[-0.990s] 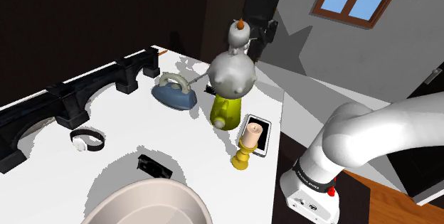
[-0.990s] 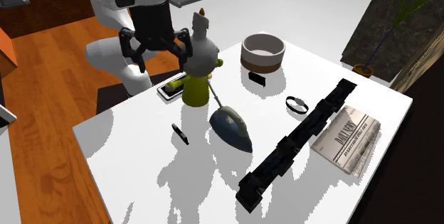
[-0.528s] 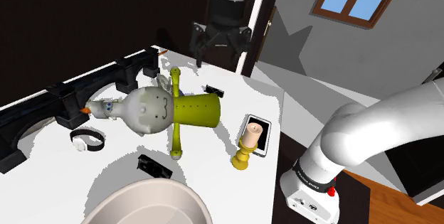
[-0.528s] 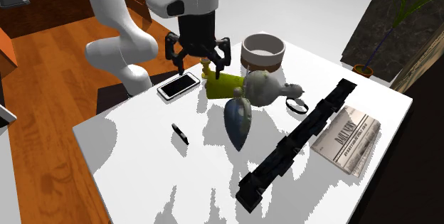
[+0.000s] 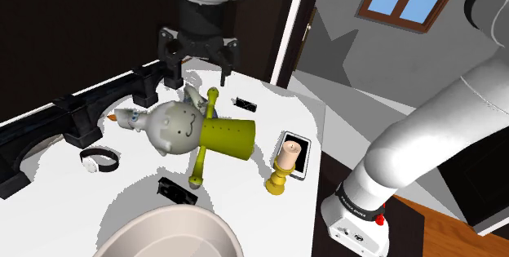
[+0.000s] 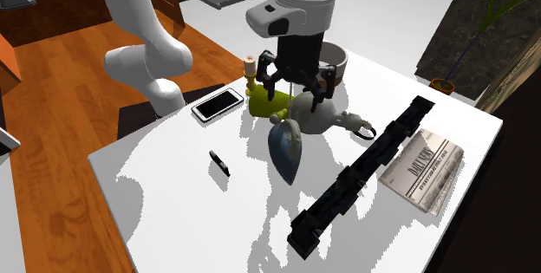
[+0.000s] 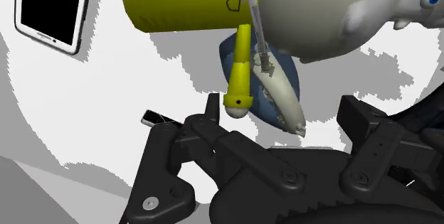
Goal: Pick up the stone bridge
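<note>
The bridge point(image 5: 77, 118) is a long black piece with arches, lying along the table's edge at the shoulder view's left. In the second exterior view the bridge point(image 6: 364, 169) runs slantwise beside a newspaper. My gripper point(image 5: 196, 66) hangs open and empty above the table, close to the bridge's far end and just past a toppled snowman doll point(image 5: 192, 129). From the other side the gripper point(image 6: 297, 85) is over the doll point(image 6: 312, 111), a hand's width short of the bridge. At the wrist, the gripper point(image 7: 282, 109) looks down on the doll's yellow body point(image 7: 188, 2) and a blue iron point(image 7: 277, 91).
A candlestick point(image 5: 281, 170), a phone point(image 5: 295, 154), a white bowl point(image 5: 175, 235), a ring-shaped band point(image 5: 99, 161) and a small black block point(image 5: 177, 190) lie on the white table point(image 5: 245, 174). The newspaper point(image 6: 422, 169), the iron point(image 6: 284, 150) and a small black stick point(image 6: 220, 164) lie around the bridge.
The arm has swept across the table toward the bridge. The doll, upright a second ago, has been knocked flat onto the iron and shifted slightly since. The fingers stayed open.
</note>
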Robot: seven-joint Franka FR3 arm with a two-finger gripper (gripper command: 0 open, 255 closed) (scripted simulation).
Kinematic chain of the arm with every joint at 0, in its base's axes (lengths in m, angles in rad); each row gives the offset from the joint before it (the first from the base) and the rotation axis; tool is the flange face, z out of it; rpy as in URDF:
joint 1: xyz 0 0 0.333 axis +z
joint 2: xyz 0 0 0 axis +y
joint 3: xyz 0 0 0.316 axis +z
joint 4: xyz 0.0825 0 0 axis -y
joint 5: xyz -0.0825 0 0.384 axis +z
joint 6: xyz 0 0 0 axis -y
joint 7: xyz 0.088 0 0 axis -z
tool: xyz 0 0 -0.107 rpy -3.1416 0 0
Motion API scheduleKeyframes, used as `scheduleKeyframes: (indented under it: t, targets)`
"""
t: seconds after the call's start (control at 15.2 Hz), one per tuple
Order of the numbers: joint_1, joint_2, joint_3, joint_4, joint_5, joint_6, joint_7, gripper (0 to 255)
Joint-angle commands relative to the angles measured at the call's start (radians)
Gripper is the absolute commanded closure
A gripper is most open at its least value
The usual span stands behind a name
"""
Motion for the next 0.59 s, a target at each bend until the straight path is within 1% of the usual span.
scheduleKeyframes:
  t: [0.0,0.13,0.26,0.4,0.53]
  targets:
    - [-0.018,0.097,0.059,0.076,-0.056,0.005,0.128,0]
    - [-0.019,0.21,0.109,0.158,-0.135,0.004,0.257,0]
    - [0.004,0.333,0.14,0.25,-0.229,-0.01,0.386,0]
    - [0.058,0.454,0.141,0.353,-0.322,-0.037,0.502,0]
    - [0.126,0.568,0.124,0.468,-0.404,-0.073,0.6,0]
